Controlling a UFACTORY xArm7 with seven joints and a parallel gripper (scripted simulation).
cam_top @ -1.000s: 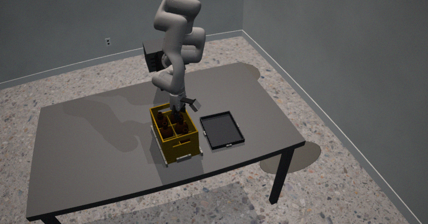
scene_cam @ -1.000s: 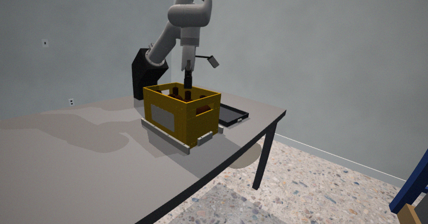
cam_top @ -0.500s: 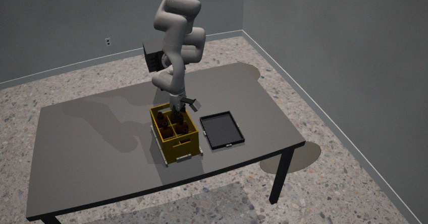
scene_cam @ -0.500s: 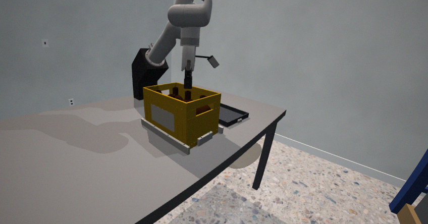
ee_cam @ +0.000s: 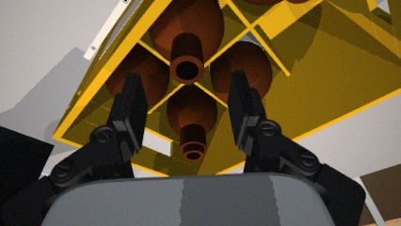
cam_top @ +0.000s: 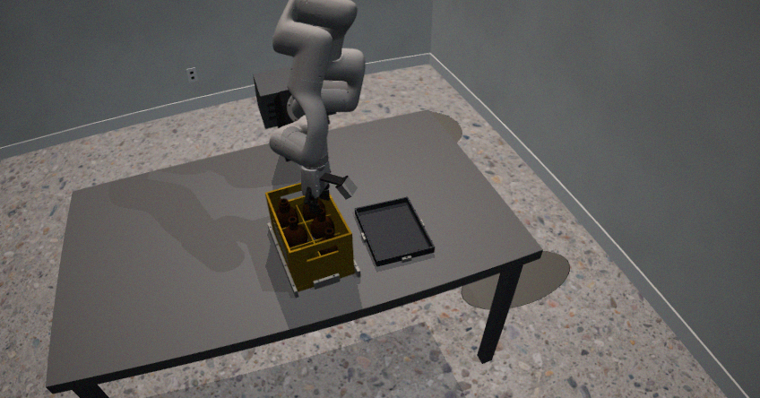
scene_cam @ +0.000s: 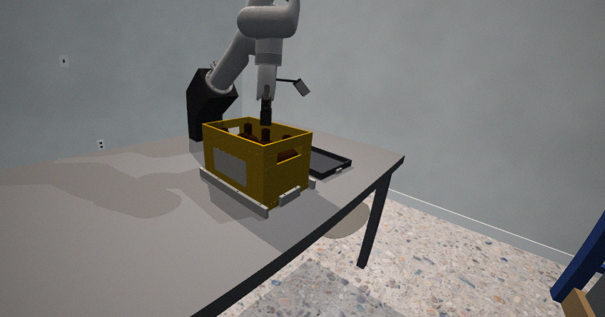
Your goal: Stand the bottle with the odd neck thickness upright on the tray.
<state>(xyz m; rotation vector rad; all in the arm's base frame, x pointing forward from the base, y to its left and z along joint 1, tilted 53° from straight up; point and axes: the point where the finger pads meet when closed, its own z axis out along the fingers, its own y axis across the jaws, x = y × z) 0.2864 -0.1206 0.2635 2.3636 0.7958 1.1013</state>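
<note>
Four brown bottles showed in the wrist view, each in its own cell of the yellow crate, which sat on grey rails on the grey table. The gripper hung straight down over the far end of the crate, its black fingers spread apart with nothing between them. Between the fingers, lower down, stood the open mouth of one bottle; a second bottle stood nearer the camera, and two more were partly hidden behind the fingers to the left and right. Which bottle had the odd neck could not be told from these views, and a fifth could not be made out for certain.

In the exterior view the arm rose from a black pedestal at the far edge of the table, bent at an elbow above the crate, and dropped its last links vertically, with the fingertips just above the crate's top rim. A small grey camera stuck out on a thin rod from the wrist toward the right.

From the top view the black tray lay flat just to the right of the crate, apart from it, with no bottle on it. Both crate and tray rested level on the table.
</note>
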